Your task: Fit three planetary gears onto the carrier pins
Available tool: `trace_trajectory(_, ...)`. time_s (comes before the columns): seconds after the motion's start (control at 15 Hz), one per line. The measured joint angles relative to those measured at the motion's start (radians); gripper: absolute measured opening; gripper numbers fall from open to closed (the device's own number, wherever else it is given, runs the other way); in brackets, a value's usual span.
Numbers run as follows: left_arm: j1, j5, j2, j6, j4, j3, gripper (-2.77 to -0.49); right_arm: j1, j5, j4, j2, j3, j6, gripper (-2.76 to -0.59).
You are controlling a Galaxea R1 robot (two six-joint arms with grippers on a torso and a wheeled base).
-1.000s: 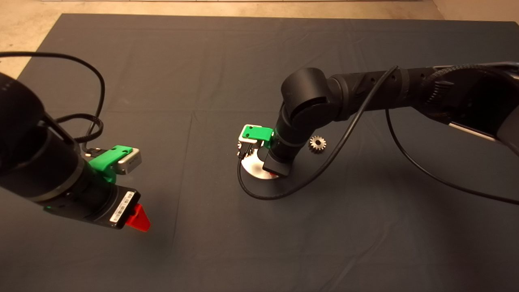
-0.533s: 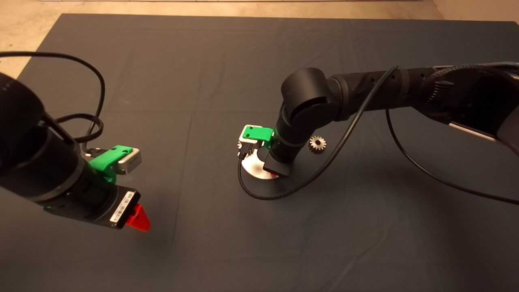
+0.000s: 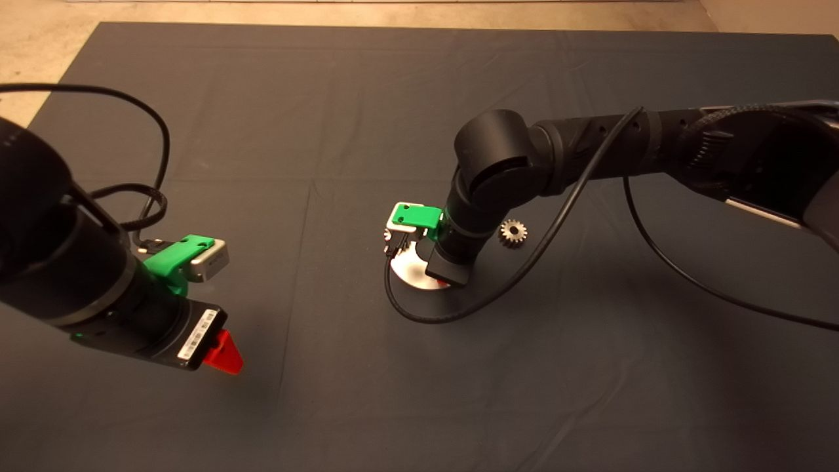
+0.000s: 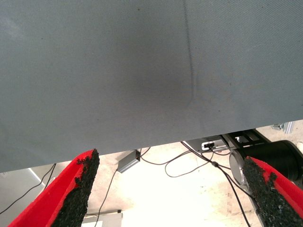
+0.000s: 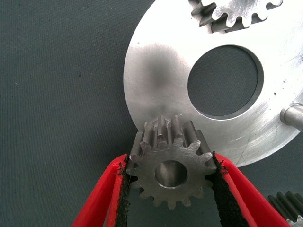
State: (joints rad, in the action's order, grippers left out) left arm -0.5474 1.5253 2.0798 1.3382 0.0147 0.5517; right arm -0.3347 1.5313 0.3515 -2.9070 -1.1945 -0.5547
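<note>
My right gripper (image 3: pixel 442 282) (image 5: pixel 171 163) is shut on a steel planetary gear (image 5: pixel 163 189), held by its teeth over the rim of the shiny carrier disc (image 5: pixel 156 71) (image 3: pixel 414 270). Something silver shows in this gear's centre hole. A second gear (image 5: pixel 234 12) sits on the disc's opposite side. One bare carrier pin (image 5: pixel 294 116) stands on the disc. A third gear (image 3: pixel 513 232) lies loose on the mat right of the disc; its edge shows in the right wrist view (image 5: pixel 286 204). My left gripper (image 3: pixel 223 354) (image 4: pixel 175 189) is open and empty at the lower left.
The right arm's black cable (image 3: pixel 426 318) loops on the dark mat (image 3: pixel 328 131) in front of the disc. The left wrist view looks past the mat's edge at cables and equipment on the floor (image 4: pixel 165 198).
</note>
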Motion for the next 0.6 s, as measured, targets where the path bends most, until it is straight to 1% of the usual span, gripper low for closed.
trace_trajectory(0.27,0.000,0.000,0.000,0.000,0.000,0.000,-1.09,0.010,0.000,-0.001,-0.005,0.000,0.000,-2.28)
trace_trajectory(0.4,0.000,0.000,0.000,0.000,0.000,0.000,-1.09,0.010,0.000,-0.001,-0.006,0.000,0.000,-2.28)
trace_trajectory(0.6,0.000,0.000,0.000,0.000,0.000,0.000,-1.09,0.010,0.007,-0.001,-0.011,0.000,0.000,-2.28)
